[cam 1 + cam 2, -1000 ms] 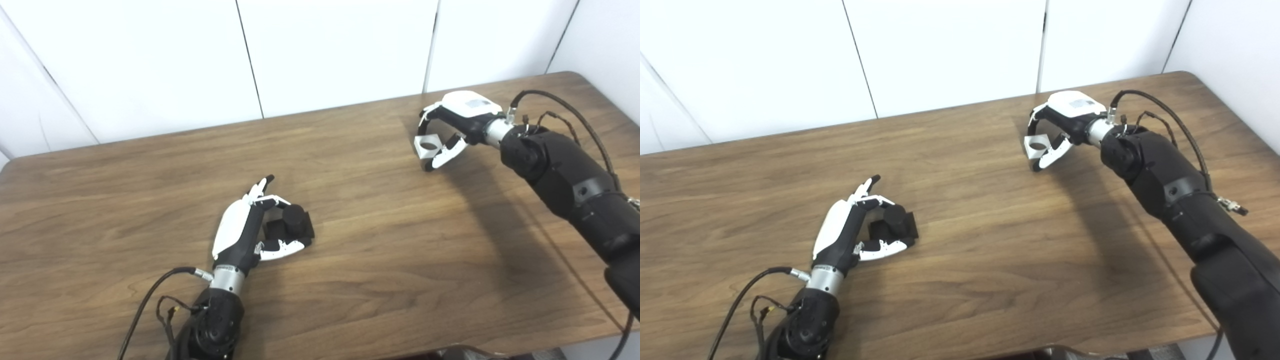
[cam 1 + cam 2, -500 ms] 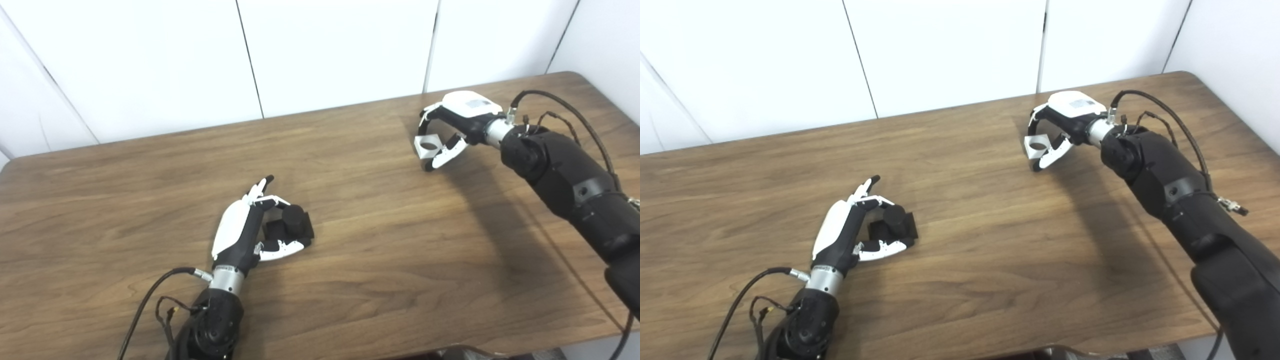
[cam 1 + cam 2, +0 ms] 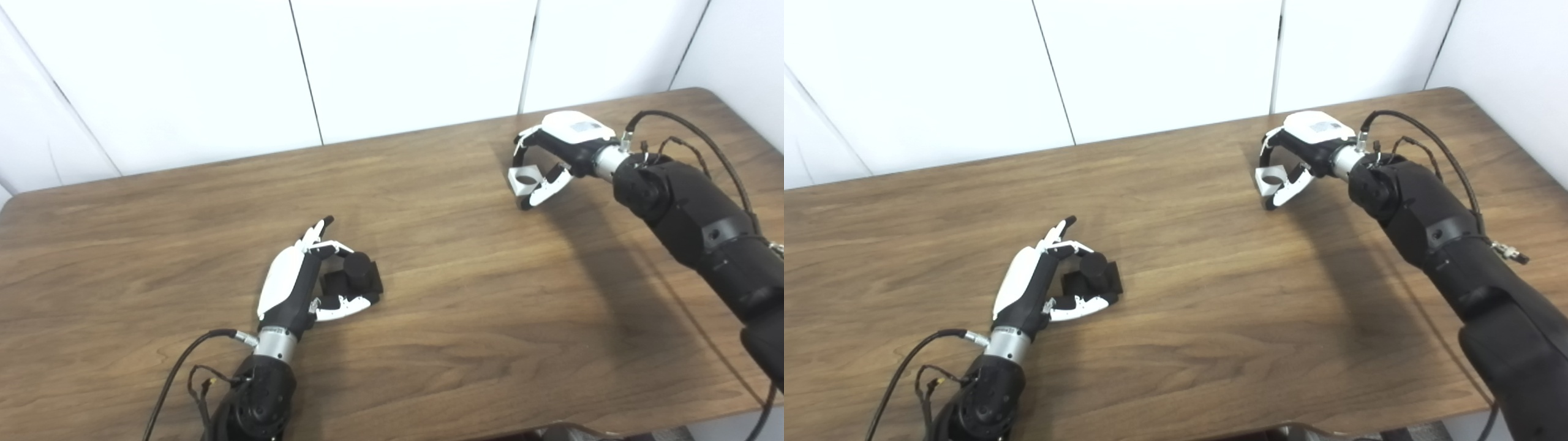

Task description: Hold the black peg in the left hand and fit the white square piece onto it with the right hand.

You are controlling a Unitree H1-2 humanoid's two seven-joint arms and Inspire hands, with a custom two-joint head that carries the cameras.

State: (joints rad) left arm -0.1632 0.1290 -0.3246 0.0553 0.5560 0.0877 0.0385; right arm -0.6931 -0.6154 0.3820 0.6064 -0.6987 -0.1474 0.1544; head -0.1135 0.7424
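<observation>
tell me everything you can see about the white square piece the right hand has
The white square piece is a small, blocky part that looks like plastic, with a round hole through its upward-tilted face. The right hand is shut on it, with fingers curled over the top and the thumb beneath. It sits at the far right of the wooden table, low over the surface; contact with the table cannot be told. It is far from the black peg.

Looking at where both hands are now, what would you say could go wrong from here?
1. The right hand pinches the white square piece only near its fingertips, so it may slip or twist in transit.
2. The left hand wraps the black peg low on the table; its fingers may block the fit.
</observation>
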